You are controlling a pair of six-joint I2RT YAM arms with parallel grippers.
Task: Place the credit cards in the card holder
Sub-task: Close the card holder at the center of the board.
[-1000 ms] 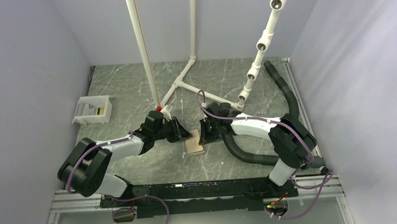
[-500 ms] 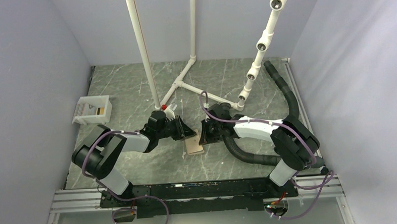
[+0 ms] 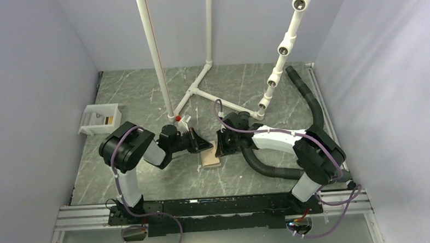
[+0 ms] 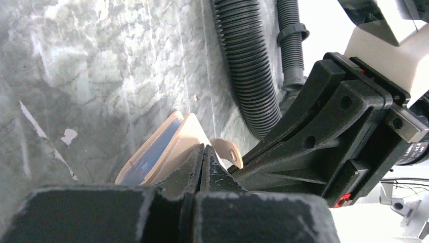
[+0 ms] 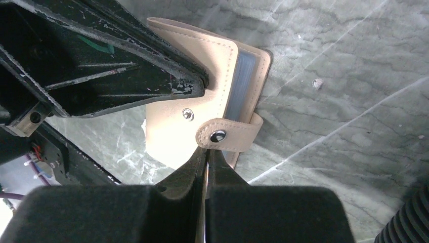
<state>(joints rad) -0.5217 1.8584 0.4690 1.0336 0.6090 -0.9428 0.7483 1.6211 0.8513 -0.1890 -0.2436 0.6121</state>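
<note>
The tan card holder [image 3: 210, 158] lies on the table between my two grippers, slightly open, with its bluish pocket [image 5: 246, 81] showing. Its closing tab [image 5: 228, 134] hangs over the edge. My left gripper [image 3: 203, 144] is shut, and its tips press against the upper cover [image 4: 172, 147]. My right gripper [image 3: 220, 149] is shut, and its tips [image 5: 206, 153] sit at the holder's edge just under the tab. I cannot tell whether either gripper pinches the cover. A dark credit card [image 3: 110, 121] stands in the white tray. No card is in either gripper.
The white tray [image 3: 97, 119] sits at the far left of the table. A white pipe frame [image 3: 200, 89] stands behind the grippers. A black corrugated hose [image 3: 264, 166] curls along the right side, close to the right arm.
The left arm's elbow has swung up and to the right, folding closer to the gripper. The left gripper has nudged slightly toward the card holder. The right arm and the holder have barely moved.
</note>
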